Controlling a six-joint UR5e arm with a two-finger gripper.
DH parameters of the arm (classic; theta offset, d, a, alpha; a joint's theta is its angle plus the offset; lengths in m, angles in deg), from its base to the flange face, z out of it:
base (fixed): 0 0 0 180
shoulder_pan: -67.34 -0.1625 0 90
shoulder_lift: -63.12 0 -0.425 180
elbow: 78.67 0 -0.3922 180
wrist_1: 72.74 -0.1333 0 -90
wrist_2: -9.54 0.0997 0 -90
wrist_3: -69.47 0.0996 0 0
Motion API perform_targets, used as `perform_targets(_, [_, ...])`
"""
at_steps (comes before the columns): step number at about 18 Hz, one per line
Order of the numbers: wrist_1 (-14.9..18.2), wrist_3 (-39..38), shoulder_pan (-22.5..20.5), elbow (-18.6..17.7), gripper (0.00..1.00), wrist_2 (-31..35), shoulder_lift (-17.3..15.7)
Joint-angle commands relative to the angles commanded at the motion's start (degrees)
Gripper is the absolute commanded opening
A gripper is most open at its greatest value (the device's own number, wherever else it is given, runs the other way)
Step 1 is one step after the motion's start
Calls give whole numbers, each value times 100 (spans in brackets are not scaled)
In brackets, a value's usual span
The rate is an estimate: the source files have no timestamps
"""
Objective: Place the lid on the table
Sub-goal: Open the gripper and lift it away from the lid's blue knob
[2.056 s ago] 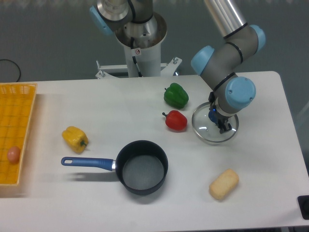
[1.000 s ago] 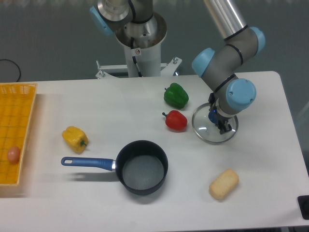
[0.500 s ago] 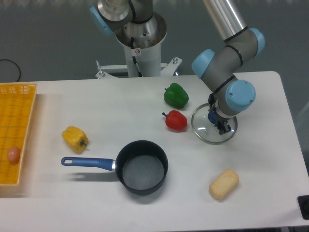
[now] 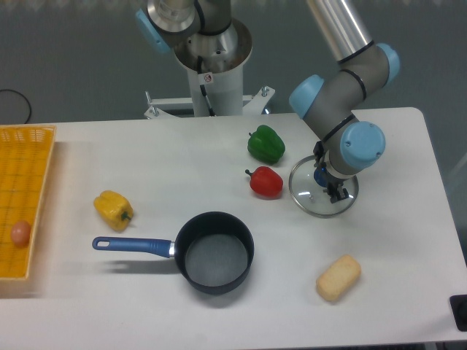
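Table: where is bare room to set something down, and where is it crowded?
The table is bare along its right side, past the lid and bread, and in the wide stretch between the basket and green pepper. It is crowded where the red pepper, green pepper, lid and hand cluster.

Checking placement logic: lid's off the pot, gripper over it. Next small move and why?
Probably open and lift straight up. The lid appears to lie on the table beside the red pepper, with the gripper at its knob; whether it is already released isn't clear.
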Motion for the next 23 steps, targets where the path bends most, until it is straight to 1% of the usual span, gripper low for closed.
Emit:
perform_targets(5, [0, 61, -17, 70, 100, 9, -9])
perform_targets(12, [-9, 53, -26, 114, 100, 44, -158])
perform_targets(16, [-26, 35, -79, 482, 100, 35, -167])
perform_targets(17, [-131, 26, -79, 605, 100, 0, -132])
perform_targets(18, [-306, 9, -79, 685, 100, -17, -114])
perform_targets(19, [-447, 9, -70, 720, 100, -44, -106])
perform_targets(21, [-518, 35, -70, 834, 100, -105, -88])
perform_targets(23, [-519, 53, -70, 984, 100, -368, -35])
